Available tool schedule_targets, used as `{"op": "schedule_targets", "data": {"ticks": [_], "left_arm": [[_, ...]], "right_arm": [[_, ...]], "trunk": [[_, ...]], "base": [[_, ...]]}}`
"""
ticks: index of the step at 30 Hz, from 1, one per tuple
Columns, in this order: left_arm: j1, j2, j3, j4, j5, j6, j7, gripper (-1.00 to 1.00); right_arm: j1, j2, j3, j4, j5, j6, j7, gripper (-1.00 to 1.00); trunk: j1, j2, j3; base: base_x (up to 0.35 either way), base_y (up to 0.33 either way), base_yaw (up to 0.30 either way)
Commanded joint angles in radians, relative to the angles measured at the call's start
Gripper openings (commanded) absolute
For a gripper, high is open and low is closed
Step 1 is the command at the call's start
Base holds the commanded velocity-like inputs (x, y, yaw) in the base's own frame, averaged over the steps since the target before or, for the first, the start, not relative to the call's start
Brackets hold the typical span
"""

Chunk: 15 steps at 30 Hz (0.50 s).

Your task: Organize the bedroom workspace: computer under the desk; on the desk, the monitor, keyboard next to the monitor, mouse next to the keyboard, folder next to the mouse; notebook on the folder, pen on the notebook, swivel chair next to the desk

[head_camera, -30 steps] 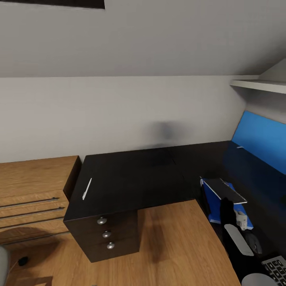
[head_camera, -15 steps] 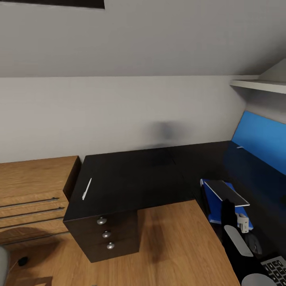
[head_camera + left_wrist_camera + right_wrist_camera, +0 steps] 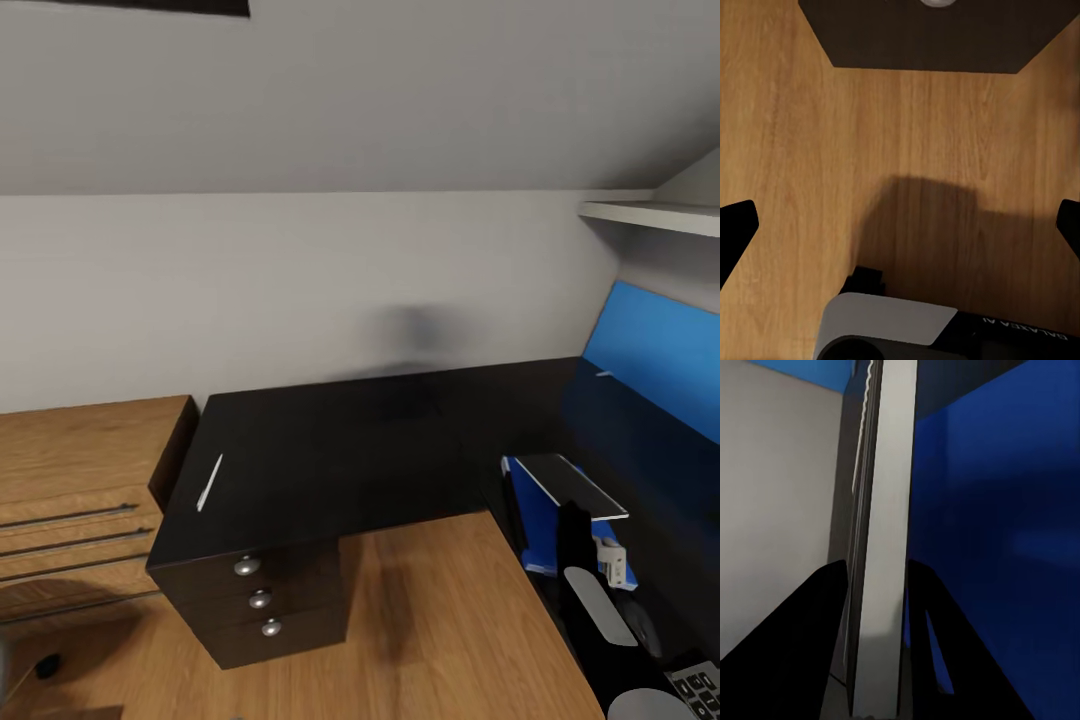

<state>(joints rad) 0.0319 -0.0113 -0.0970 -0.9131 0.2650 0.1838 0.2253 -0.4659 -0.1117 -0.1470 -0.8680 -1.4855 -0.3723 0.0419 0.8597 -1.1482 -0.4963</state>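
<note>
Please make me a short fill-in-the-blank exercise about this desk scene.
1. The right hand is shut on the ____.
2. The notebook is above the ____ folder.
3. The white pen lies on the ____.
4. The desk has three round ____ on its drawers.

Missing words: notebook; blue; desk; knobs

A light wooden chest (image 3: 70,500) with long bar handles stands at left — a white shelf (image 3: 655,214) hangs upper right.

Grey walls (image 3: 200,270) under a sloped ceiling (image 3: 400,90) were seen, a light wooden chest (image 3: 70,500) set on plank floor (image 3: 430,620).
</note>
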Motion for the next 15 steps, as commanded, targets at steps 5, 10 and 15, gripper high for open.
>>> {"op": "schedule_targets", "data": {"ticks": [5,10,15], "left_arm": [[0.0,0.001,-0.004,-0.003,0.01,0.004,0.007,1.0],[0.0,0.001,-0.004,-0.003,0.01,0.005,0.007,1.0],[0.0,0.001,-0.004,-0.003,0.01,0.005,0.008,1.0]], "right_arm": [[-0.001,0.0,0.002,0.0,-0.01,-0.003,0.004,-1.0],[0.0,0.0,0.003,0.0,-0.01,-0.003,0.004,-1.0],[0.0,0.0,0.003,0.0,-0.01,-0.003,0.004,-1.0]], "trunk": [[0.0,-0.001,-0.001],[0.0,-0.001,-0.001],[0.0,-0.001,-0.001]], "base": [[0.09,0.0,0.0],[0.013,0.0,0.0],[0.002,0.0,0.0]]}}
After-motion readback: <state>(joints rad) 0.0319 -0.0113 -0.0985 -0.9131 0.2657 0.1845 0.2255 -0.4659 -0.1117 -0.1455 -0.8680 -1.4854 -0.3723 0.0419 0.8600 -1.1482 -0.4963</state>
